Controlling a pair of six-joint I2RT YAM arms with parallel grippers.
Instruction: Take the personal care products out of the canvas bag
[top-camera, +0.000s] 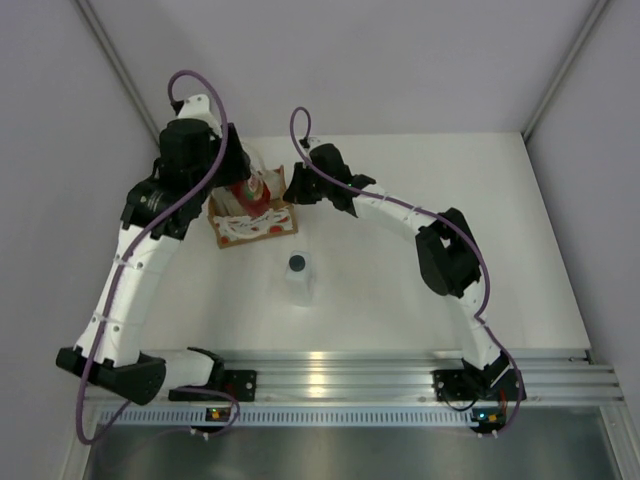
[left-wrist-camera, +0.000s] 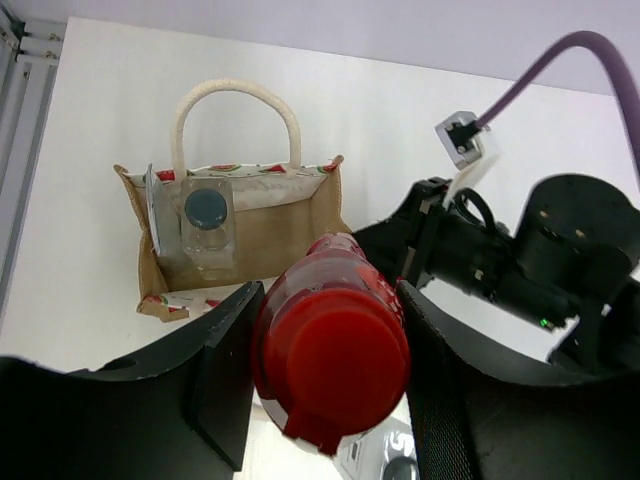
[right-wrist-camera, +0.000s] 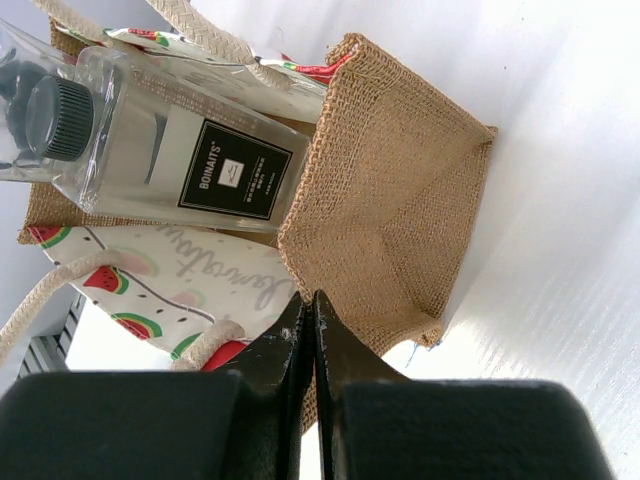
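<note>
**Left wrist view: red bottle gripped at the mouth of the bag**

The step in hand, as I judge it, is drawing a second product out. The left fingers (left-wrist-camera: 330, 395) are clamped on the red bottle (left-wrist-camera: 335, 290), one black pad on each flank. Its base hangs over the right end of the canvas bag (left-wrist-camera: 290, 235), and I cannot tell whether it is clear of the rim. The bottle is glossy, round-bodied plastic with a broad, smooth red cap, so it could twist in the pads if hurried.

The bag stands toward the far left of the bench (top-camera: 400, 260). It is coarse tan burlap, boxy and soft-walled, with watermelon-print sides and a thick white rope handle (left-wrist-camera: 235, 95) looping above. Inside, at the left end, sits a clear bottle (left-wrist-camera: 207, 225), square-sectioned and hard, with a dark ribbed cap and a black label. A pale flat item (left-wrist-camera: 152, 210) beside it is too edge-on to name.

Nearer the arms, a white bottle (top-camera: 299, 282) with a dark round cap stands upright, well apart from the bag.

The right fingers (right-wrist-camera: 305, 320) are together, tips against the burlap end wall. Whether they pinch any cloth I cannot tell.

The next move calls for a straight lift until the base clears rim and handles. After that comes a carry to bare bench and an upright set-down. The limp bag may drag along.
</note>
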